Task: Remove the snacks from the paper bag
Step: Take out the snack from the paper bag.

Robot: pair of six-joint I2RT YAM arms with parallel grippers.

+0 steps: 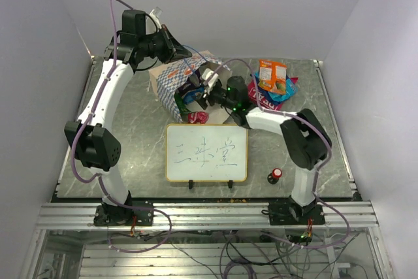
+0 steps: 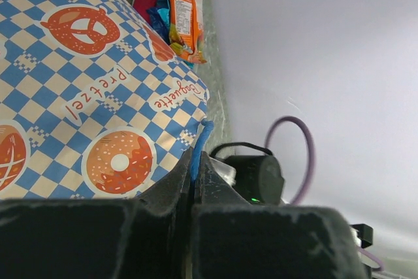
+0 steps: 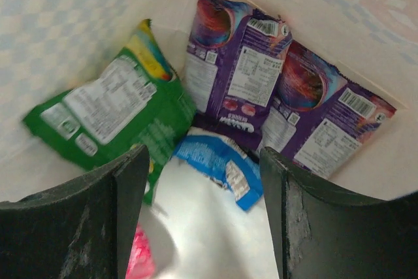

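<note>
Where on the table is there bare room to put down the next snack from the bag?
Bare table lies left of the whiteboard, up to the left arm, and along the right edge, past the right arm. Behind the whiteboard it is crowded: paper bag, right gripper inside it, snack pile.
</note>
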